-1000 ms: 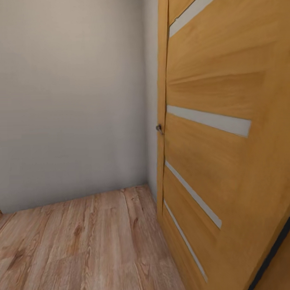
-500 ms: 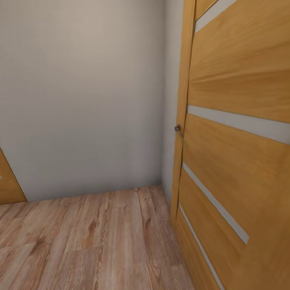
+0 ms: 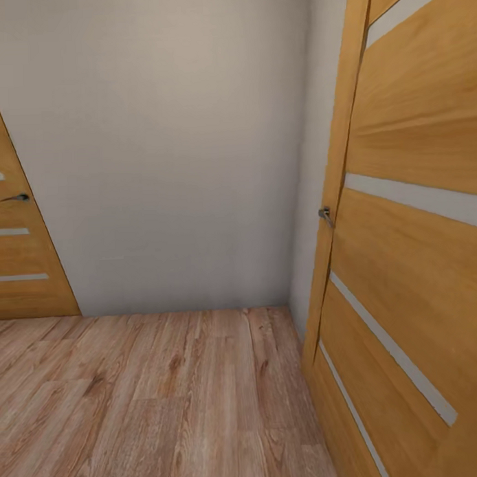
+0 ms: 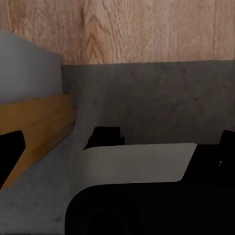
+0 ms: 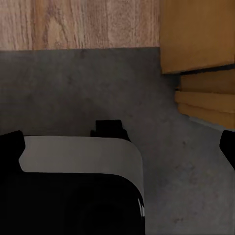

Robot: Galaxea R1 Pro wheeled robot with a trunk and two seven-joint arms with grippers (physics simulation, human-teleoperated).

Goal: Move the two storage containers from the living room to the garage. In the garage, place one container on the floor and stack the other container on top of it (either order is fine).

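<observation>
The storage containers are out of view. In the left wrist view my left gripper (image 4: 118,147) is open, its black fingertips (image 4: 11,147) far apart with nothing between them. It hangs over a dark grey matte floor (image 4: 156,98). In the right wrist view my right gripper (image 5: 118,144) is open and empty too, above the same dark grey floor (image 5: 73,83). In both wrist views this grey surface meets light wood planks (image 4: 122,29).
The head view faces a plain grey-white wall (image 3: 173,151) above a wood-plank floor (image 3: 155,399). An orange striped door (image 3: 418,260) with a metal handle (image 3: 325,215) stands close at the right. A second one (image 3: 19,260) is at the far left. My white-and-black base (image 4: 137,164) lies under the grippers.
The head camera has turned to the left: the near orange door slid toward the right edge and the second door came into sight at the left. Nothing in the room itself moved.
</observation>
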